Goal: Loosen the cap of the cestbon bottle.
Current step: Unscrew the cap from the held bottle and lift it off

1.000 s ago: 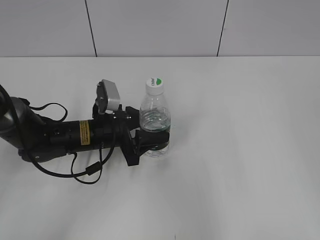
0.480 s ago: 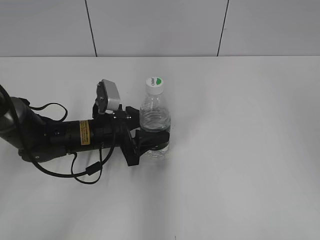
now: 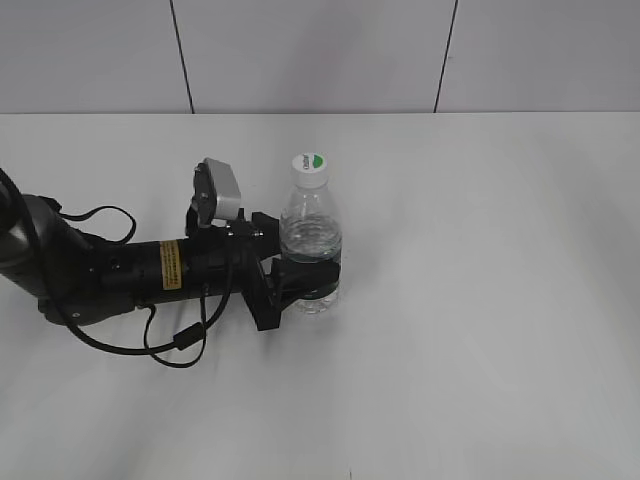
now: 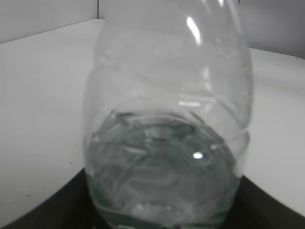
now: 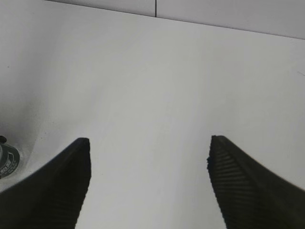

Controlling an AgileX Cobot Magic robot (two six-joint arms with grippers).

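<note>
The cestbon bottle (image 3: 310,232) stands upright on the white table, clear plastic with water in its lower part. Its white cap (image 3: 309,167) with a green mark sits on the neck. My left gripper (image 3: 308,282) reaches in from the left and is shut on the bottle's lower body, one black finger on each side. In the left wrist view the bottle (image 4: 167,119) fills the frame between the dark fingers (image 4: 43,212). My right gripper (image 5: 148,157) hangs open over bare table with nothing between its ribbed fingers (image 5: 57,191). Part of the bottle shows at the left edge.
The left arm (image 3: 110,275) lies low across the table's left side with a looping black cable (image 3: 170,345). A grey tiled wall (image 3: 320,50) closes the back edge. The white table (image 3: 500,300) stretches to the right of the bottle.
</note>
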